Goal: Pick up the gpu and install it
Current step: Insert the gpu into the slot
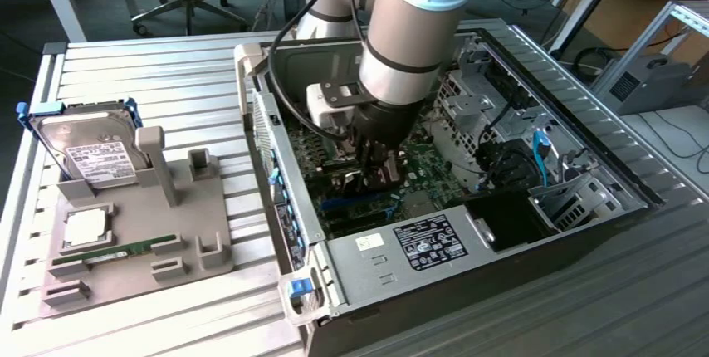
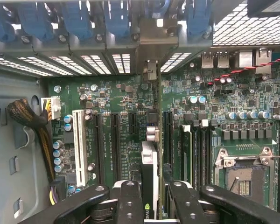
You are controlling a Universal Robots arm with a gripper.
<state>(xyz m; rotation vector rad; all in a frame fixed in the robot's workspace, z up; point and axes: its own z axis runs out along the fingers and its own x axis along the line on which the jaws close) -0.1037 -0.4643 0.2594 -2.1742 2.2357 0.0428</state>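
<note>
My gripper (image 1: 374, 173) is down inside the open computer case (image 1: 576, 207), just above the green motherboard (image 2: 116, 93). It is shut on the gpu (image 2: 149, 172), a thin black card that the wrist view sees edge-on between the two black fingers (image 2: 129, 198). The card stands upright and in line with a long black slot (image 2: 159, 140), and its grey metal bracket end (image 2: 150, 70) reaches the rear slot openings. Whether the card's edge is pressed into the slot is hidden. In the exterior view the gpu (image 1: 352, 183) is a dark shape under the wrist.
On the grey holder (image 1: 144, 232) at the exterior view's left sit a silver hard drive in a blue frame (image 1: 95, 154), a green RAM stick (image 1: 122, 251) and a square chip (image 1: 86, 228). Near the card are a white slot (image 2: 78, 144), a braided cable (image 2: 25, 114) and the CPU socket (image 2: 242, 175).
</note>
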